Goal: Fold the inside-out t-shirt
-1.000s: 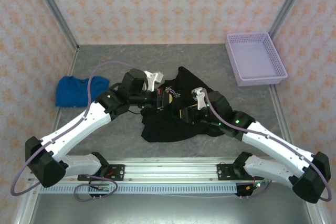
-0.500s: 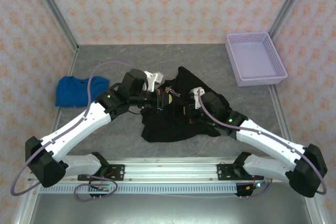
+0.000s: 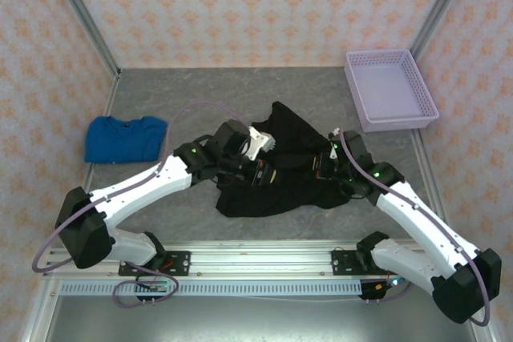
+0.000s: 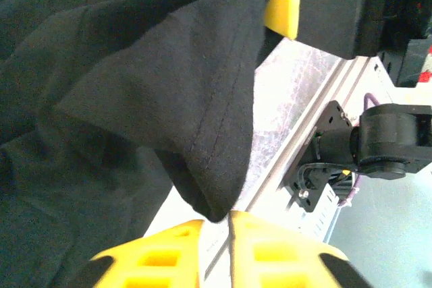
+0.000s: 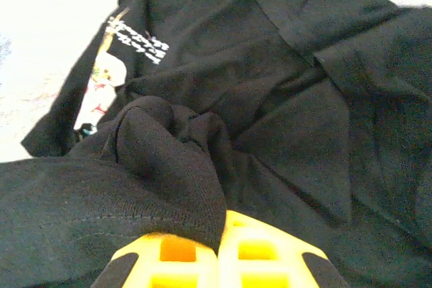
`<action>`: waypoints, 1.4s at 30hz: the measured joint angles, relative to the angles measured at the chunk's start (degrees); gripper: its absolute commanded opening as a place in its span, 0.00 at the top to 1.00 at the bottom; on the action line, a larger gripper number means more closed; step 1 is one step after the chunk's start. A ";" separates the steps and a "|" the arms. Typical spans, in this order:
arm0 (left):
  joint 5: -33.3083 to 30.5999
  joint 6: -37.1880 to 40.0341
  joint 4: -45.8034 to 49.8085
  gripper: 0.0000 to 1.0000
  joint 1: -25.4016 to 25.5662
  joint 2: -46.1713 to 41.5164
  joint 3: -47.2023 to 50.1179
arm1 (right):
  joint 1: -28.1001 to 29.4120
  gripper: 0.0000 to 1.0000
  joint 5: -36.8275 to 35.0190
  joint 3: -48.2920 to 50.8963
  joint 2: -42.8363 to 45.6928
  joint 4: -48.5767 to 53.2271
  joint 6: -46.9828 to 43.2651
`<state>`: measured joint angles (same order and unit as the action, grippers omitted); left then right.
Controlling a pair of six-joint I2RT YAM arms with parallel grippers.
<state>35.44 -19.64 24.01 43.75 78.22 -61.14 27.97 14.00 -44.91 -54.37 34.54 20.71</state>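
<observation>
Left tool [image 4: 217, 222] — opening at t-shirt [image 4: 135, 85]

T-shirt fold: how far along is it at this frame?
Done: nothing folded yet; the black t-shirt lies crumpled in the middle of the table. At the pincers: the left pincer is opening at a stitched hem corner, and the right pincer is shut on a bunched ridge of cloth. Left: spreading it flat, then all the folds.

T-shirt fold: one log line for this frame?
t-shirt: crumpled, not folded | left gripper: opening at t-shirt edge | right gripper: shut on bunched t-shirt cloth
</observation>
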 measured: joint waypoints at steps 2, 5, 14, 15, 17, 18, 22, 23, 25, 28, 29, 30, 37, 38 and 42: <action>-0.70 0.94 0.26 0.66 0.00 -0.20 0.63 | -0.42 1.00 1.09 0.24 -0.81 0.55 0.26; -3.28 1.25 0.24 0.59 0.00 -0.37 1.92 | -0.42 1.00 3.15 0.35 -2.25 0.57 0.28; -3.69 -6.32 -7.69 0.40 0.04 5.64 4.52 | -0.42 1.00 6.40 0.81 -3.13 -0.20 0.28; -3.63 -7.19 -8.50 0.38 0.04 6.05 4.57 | -0.42 1.00 6.64 0.87 -3.28 -0.37 0.28; -3.37 -8.41 -9.90 0.35 0.04 6.36 4.57 | -0.42 1.00 6.93 1.05 -3.50 -0.59 0.28; -3.28 -8.83 -10.51 0.33 0.04 6.38 4.57 | -0.42 1.00 7.06 1.20 -3.54 -0.70 0.28; -3.32 -10.27 -12.37 0.34 0.02 6.62 4.57 | -0.42 1.00 7.10 1.36 -3.54 -0.83 0.28; -3.32 -10.60 -12.59 0.35 0.00 6.86 4.57 | -0.42 1.00 7.10 1.36 -3.54 -0.87 0.28; -3.34 -11.26 -12.87 0.39 -0.24 7.74 4.55 | -0.42 1.00 7.10 1.36 -3.54 -0.92 0.28; -3.39 -12.15 -13.09 0.48 -0.85 9.35 4.55 | -0.42 1.00 7.13 1.36 -3.54 -0.94 0.28; -3.39 -12.24 -13.18 0.52 -1.11 9.88 4.55 | -0.42 1.00 7.15 1.36 -3.54 -0.94 0.28; -3.37 -12.50 -13.33 0.57 -1.36 10.45 4.50 | -0.42 1.00 7.28 1.36 -3.54 -0.96 0.28; -2.82 -13.44 -14.91 1.00 -3.69 12.28 3.93 | -0.42 1.00 8.00 1.55 -3.54 -2.71 0.28; -2.78 -13.51 -14.62 1.00 -4.63 11.37 3.93 | -0.42 0.99 8.20 1.55 -3.56 -3.26 0.28; -3.21 -13.25 -11.06 1.00 -11.54 0.90 4.11 | 0.13 0.67 10.03 -0.11 -5.35 -5.09 0.02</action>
<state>32.23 -32.88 12.95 32.21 79.11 -57.04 28.10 24.03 -45.01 -59.72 29.45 20.73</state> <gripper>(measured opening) 0.047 0.227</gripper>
